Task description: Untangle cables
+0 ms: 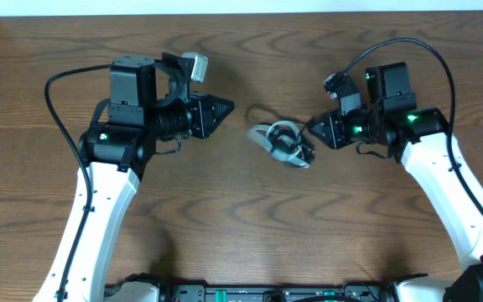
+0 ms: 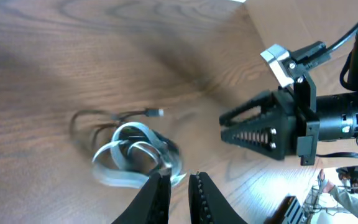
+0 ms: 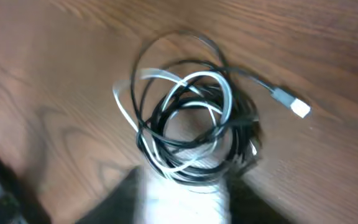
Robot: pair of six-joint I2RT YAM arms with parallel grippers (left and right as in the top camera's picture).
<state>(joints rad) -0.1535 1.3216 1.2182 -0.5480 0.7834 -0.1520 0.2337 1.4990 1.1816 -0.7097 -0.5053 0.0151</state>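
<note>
Overhead: dark wood-grain table [image 1: 241,226], cables [image 1: 282,143] mid-top btwn grippers; left [image 1: 227,107] nearly together, right [image 1: 313,127] apart.

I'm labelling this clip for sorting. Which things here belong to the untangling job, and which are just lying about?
Job:
- cables, a tangled black and whitish bundle with a plug end sticking out
- left claw
- right claw

Lying about:
- nothing visible besides the wooden table

cables [image 3: 188,130]: tangled coil on table [image 3: 55,56] | plug [image 3: 291,102] sticking out right
</note>
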